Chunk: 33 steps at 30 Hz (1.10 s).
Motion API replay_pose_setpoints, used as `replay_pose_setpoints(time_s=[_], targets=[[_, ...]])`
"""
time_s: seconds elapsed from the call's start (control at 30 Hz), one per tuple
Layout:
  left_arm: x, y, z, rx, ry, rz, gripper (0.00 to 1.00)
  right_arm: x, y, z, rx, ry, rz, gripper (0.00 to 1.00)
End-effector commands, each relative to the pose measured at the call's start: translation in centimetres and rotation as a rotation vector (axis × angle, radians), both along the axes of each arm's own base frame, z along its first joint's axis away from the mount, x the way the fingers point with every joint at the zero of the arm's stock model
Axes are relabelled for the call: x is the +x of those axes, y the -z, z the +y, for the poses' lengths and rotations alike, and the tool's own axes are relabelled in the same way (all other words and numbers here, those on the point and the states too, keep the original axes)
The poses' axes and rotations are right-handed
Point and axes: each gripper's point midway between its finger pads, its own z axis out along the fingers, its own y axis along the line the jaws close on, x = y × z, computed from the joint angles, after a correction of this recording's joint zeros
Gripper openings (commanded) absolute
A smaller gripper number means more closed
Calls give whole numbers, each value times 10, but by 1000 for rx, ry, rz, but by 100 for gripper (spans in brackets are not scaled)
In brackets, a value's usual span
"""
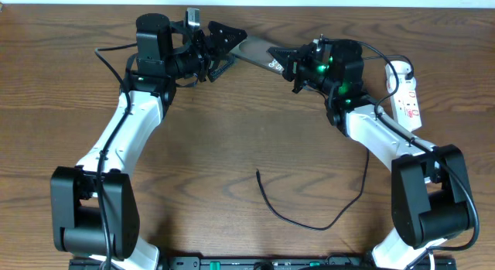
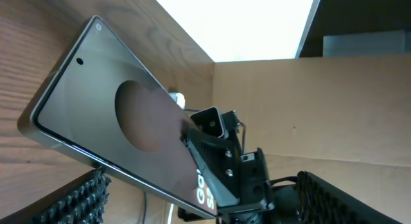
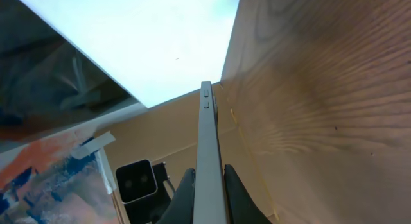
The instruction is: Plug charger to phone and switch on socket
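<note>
Clenching the phone (image 3: 209, 160) edge-on are the right fingers (image 3: 183, 199), left fingers (image 2: 70, 201) gaping near its other end.

You're working on a dark wood table (image 1: 232, 107). The black charger cable (image 1: 309, 226) lies loose at front-centre. The white socket (image 1: 410, 100) sits far right.

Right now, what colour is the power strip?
The power strip is white with red marks; clearest overhead.
</note>
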Motion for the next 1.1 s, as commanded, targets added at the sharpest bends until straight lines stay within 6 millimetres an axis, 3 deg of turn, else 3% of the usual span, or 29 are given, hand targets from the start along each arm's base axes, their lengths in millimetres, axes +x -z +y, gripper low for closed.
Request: replay_pose_setpoints(time_s=[0.0, 0.27, 0.43, 0.93, 1.0, 1.07], targets=[[3, -2, 9, -25, -25, 35, 91, 8, -23, -6, 8, 49, -59, 2], [4, -2, 9, -21, -34, 35, 91, 11, -36, -6, 19, 59, -123, 2], [6, 0, 11, -48, -67, 98, 91, 4, -55, 9, 34, 14, -225, 1], [19, 5, 21, -83, -193, 194, 91, -29, -57, 60, 42, -126, -241, 1], [20, 5, 22, -79, -203, 191, 88, -33, -57, 65, 43, -137, -241, 1], [21, 6, 23, -78, -209, 191, 77, -35, -57, 69, 45, -147, -240, 1]])
